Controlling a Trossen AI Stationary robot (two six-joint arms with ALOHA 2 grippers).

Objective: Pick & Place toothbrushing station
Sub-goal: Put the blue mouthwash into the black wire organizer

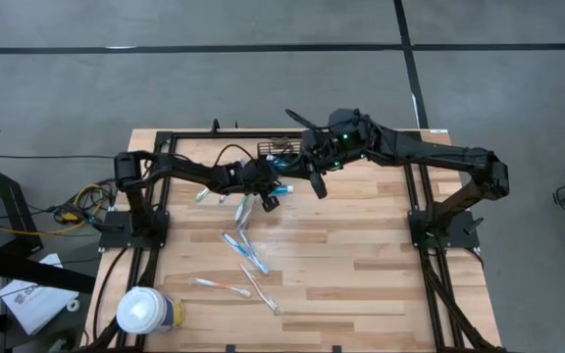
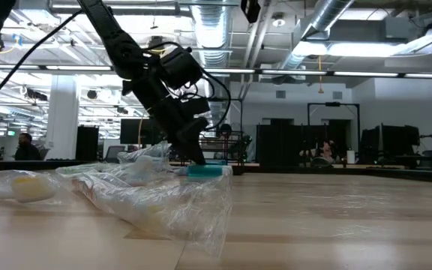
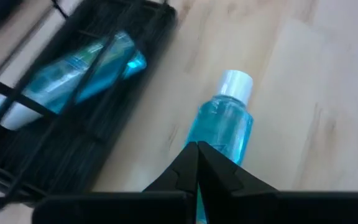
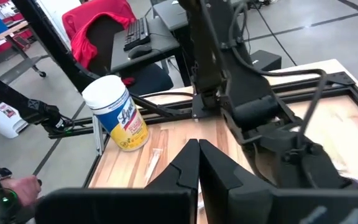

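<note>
The black wire-mesh basket [image 1: 281,152] [image 3: 73,112] stands at the table's far middle with a teal toothpaste tube [image 3: 79,78] lying in it. A small blue bottle with a white cap [image 3: 229,121] [image 2: 205,171] lies on its side on the wood beside the basket. My left gripper [image 3: 197,149] [image 1: 269,199] is shut, its tips just over the bottle's bottom end. My right gripper [image 4: 198,146] [image 1: 317,186] is shut and empty, raised next to the basket. Several wrapped toothbrushes [image 1: 245,250] lie flat on the table's middle. My left gripper's shut fingertips [image 2: 199,159] slant down from the table's left onto the bottom end of the blue bottle [image 3: 219,155]. I cannot tell whether they touch it. The bottle lies flat on the table.
A white-lidded yellow-blue cup [image 1: 145,312] [image 4: 120,118] stands at the near left corner. More toothbrushes lie near it [image 1: 222,285] and in clear wrappers in front of the low camera [image 2: 126,195]. The two arms are close together over the far middle.
</note>
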